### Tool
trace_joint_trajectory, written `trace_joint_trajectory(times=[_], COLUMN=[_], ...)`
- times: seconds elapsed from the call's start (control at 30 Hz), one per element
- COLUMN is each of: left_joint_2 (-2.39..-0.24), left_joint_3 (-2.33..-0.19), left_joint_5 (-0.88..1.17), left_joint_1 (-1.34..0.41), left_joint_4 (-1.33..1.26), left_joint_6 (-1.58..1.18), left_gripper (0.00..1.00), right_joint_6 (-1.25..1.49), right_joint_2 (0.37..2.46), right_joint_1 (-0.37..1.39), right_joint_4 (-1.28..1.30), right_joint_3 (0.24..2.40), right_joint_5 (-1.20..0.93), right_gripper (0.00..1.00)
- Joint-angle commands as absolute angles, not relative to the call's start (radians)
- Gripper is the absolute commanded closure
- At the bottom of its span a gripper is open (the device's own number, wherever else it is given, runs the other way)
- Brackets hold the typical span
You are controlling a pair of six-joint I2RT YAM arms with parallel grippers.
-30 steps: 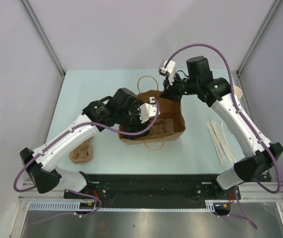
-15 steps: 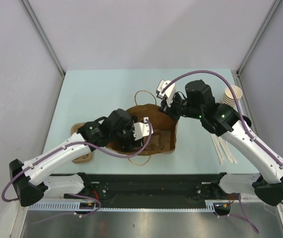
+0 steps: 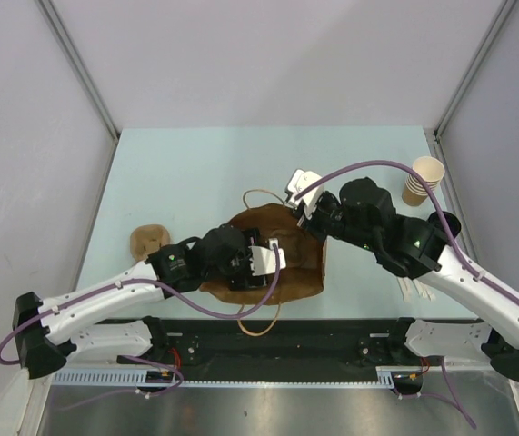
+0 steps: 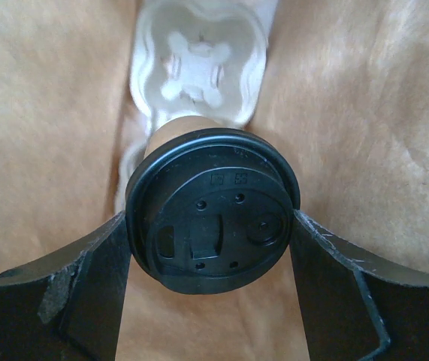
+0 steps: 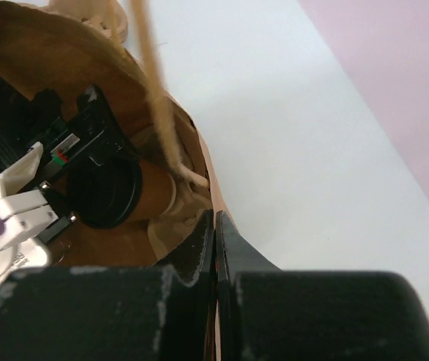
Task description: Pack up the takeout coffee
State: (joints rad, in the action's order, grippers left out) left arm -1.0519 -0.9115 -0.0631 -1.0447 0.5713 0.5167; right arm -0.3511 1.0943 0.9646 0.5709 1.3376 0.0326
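Closest to the arms' bases, a twine handle (image 3: 264,320) of the brown paper bag (image 3: 303,277) loops over the near edge of the table (image 3: 186,173). The bag sits mid-table with its mouth gaping, and the left arm reaches into it from the left. Inside, the left gripper (image 4: 211,222) is clamped on the takeout coffee (image 4: 206,203). Its two black fingers (image 4: 86,293) are spread wide and press against opposite sides of the round black lid, which faces the wrist camera. The tan cup body runs away behind the lid toward a pale moulded cup carrier (image 4: 199,60) deeper in the bag. Whether the cup's base sits in one of its pockets cannot be told. At the bag's far right rim, the right gripper (image 5: 215,227) has its fingers pressed together, pinching the paper edge. From that wrist the lid and the left gripper show down inside the bag. A second tan cup carrier (image 3: 148,241) lies on the table to the left, apart from the bag. A few pale sticks (image 3: 414,289) lie on the right, partly under the right arm. Farthest back, a stack of lidless paper cups (image 3: 424,179) stands near the right edge.
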Motion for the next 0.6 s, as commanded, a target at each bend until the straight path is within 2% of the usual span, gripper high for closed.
trace_joint_trajectory(times=[0.0,0.2,0.57], left_joint_2=[-1.032,-1.025,-1.060], left_joint_3=[-0.868,-0.816,-0.805], left_joint_5=[-0.118,-0.141,-0.173], left_joint_1=[-1.055,-1.061,-1.117], left_joint_4=[0.465,0.391,0.258], left_joint_6=[0.538,0.545,0.566], left_gripper=[0.87,0.87,0.87], right_joint_6=[-0.390,-0.396,-0.390], right_joint_2=[1.039,0.997,0.983], right_joint_1=[0.999,1.028,1.049], right_joint_4=[0.434,0.413,0.402], right_joint_3=[1.276,1.194,1.178], right_joint_5=[0.152,0.141,0.127], right_gripper=[1.00,1.00,1.00])
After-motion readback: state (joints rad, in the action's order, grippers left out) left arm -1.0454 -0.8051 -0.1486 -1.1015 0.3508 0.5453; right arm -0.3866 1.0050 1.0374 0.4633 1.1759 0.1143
